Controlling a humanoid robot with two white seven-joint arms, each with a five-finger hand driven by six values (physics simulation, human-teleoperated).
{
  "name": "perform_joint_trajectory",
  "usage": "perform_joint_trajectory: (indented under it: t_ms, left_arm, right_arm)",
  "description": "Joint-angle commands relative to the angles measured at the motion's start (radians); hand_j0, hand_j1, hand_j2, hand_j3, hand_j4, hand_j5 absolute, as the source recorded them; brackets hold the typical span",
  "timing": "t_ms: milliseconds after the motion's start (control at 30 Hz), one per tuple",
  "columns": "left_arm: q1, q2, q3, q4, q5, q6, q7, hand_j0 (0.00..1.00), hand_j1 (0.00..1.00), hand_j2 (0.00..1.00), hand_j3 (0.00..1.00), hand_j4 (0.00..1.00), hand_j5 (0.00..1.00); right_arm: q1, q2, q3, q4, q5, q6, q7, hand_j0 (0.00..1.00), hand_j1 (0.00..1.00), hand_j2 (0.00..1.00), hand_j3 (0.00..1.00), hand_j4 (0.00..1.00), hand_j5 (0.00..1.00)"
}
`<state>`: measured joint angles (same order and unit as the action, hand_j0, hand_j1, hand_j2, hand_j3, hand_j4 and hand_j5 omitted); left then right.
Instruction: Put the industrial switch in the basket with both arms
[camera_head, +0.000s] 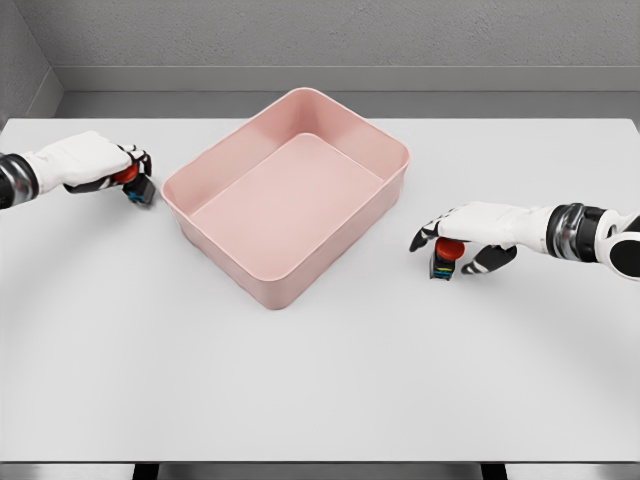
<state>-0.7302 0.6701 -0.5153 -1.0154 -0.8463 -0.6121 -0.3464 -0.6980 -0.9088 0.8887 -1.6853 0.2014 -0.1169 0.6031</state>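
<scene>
Two industrial switches on a white table (320, 380), one per hand. Left hand (85, 160), at about ten o'clock from the pink basket (215, 175), has its fingers wrapped over the left switch (135, 183); red button peeks out under the palm, dark body with a blue patch below. Right hand (470, 232), at about three to four o'clock from the basket, is still open around the right switch (445, 258), red cap and dark base showing between thumb and fingers. Cannot tell whether the left switch is lifted clear of the table or resting on it. Basket is empty, sitting skewed, one corner pointing to six o'clock. Risks, as I judge them: left grip looks shallow and top-heavy, so a switch could pivot or slip out during the carry; a low approach could clip the basket rim and shove the light basket; both hands converging at once could crowd each other over the opening.
</scene>
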Motion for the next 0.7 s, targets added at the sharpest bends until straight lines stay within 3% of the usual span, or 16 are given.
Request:
perform_joint_trajectory:
  t_ms: [0, 233, 500, 667]
  left_arm:
    - [0.000, 0.005, 0.003, -0.003, 0.016, 0.001, 0.001, 0.25, 0.25, 0.25, 0.25, 0.25, 0.25]
    - [0.002, 0.005, 0.058, -0.066, 0.078, 0.001, 0.000, 0.10, 0.10, 0.10, 0.10, 0.10, 0.10]
    - [0.005, 0.029, 0.149, -0.117, 0.085, 0.001, -0.002, 0.10, 0.10, 0.10, 0.10, 0.10, 0.10]
    - [0.014, 0.026, 0.147, -0.215, 0.142, 0.001, -0.002, 0.10, 0.10, 0.10, 0.10, 0.10, 0.10]
  right_arm:
    - [-0.002, -0.001, -0.001, 0.001, -0.002, 0.000, 0.000, 0.65, 0.65, 0.65, 0.65, 0.65, 0.65]
    - [0.000, -0.002, -0.001, 0.001, -0.002, 0.000, 0.000, 0.60, 0.60, 0.60, 0.60, 0.60, 0.60]
    - [0.000, -0.002, -0.001, 0.001, -0.002, 0.002, 0.001, 0.56, 0.56, 0.56, 0.56, 0.56, 0.56]
    - [-0.002, -0.004, -0.001, 0.001, -0.002, 0.002, 0.001, 0.56, 0.56, 0.56, 0.56, 0.56, 0.56]
